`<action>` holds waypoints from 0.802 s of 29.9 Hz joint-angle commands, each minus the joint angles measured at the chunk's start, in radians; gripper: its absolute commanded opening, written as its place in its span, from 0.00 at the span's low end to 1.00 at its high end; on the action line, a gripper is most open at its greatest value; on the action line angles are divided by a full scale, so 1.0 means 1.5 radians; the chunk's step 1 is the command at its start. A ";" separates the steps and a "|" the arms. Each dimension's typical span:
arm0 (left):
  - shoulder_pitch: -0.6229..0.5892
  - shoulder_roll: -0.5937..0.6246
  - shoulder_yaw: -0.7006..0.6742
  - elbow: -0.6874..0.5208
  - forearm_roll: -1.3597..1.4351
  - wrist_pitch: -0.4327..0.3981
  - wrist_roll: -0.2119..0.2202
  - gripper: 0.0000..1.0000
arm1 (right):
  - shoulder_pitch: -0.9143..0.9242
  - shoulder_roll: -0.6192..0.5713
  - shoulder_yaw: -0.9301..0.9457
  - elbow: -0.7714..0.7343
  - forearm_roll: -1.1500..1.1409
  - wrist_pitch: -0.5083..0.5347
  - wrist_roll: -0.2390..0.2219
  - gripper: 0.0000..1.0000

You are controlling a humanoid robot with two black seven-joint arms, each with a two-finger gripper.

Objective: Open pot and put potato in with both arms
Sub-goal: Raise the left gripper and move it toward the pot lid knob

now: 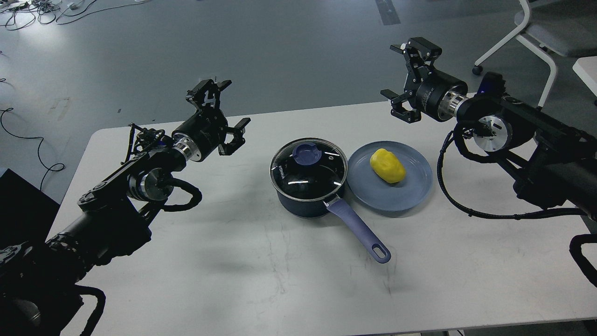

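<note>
A dark blue pot (305, 198) with a purple handle (359, 229) stands mid-table, covered by a glass lid (308, 169) with a blue knob (308, 153). A yellow potato (387, 165) lies on a blue-grey plate (410, 193) just right of the pot. My left gripper (223, 108) is open and empty, raised left of the pot. My right gripper (405, 74) is open and empty, raised above the table's far edge, behind the plate.
The white table (233, 261) carries only the pot and the plate. A white chair (541, 32) stands on the floor at the back right. Cables (42, 9) lie on the floor at the far left.
</note>
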 commanded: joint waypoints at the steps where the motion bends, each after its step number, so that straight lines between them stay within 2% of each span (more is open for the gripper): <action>1: -0.001 0.005 0.003 0.000 0.001 0.002 -0.009 0.98 | -0.003 0.000 0.000 0.002 0.000 0.000 0.000 1.00; 10: 0.001 0.025 -0.009 -0.004 -0.009 0.001 -0.013 0.98 | -0.019 -0.010 0.039 0.009 0.002 0.019 0.003 1.00; 15: 0.000 0.044 -0.014 -0.010 -0.009 0.002 -0.047 0.98 | -0.018 -0.044 0.042 0.025 0.002 0.047 0.002 1.00; 21: -0.001 0.047 -0.013 -0.025 -0.008 0.005 -0.051 0.98 | -0.019 -0.065 0.043 0.027 0.002 0.047 0.003 1.00; 24: -0.001 0.047 -0.013 -0.040 -0.007 0.024 -0.052 0.98 | -0.020 -0.066 0.044 0.029 0.002 0.047 0.003 1.00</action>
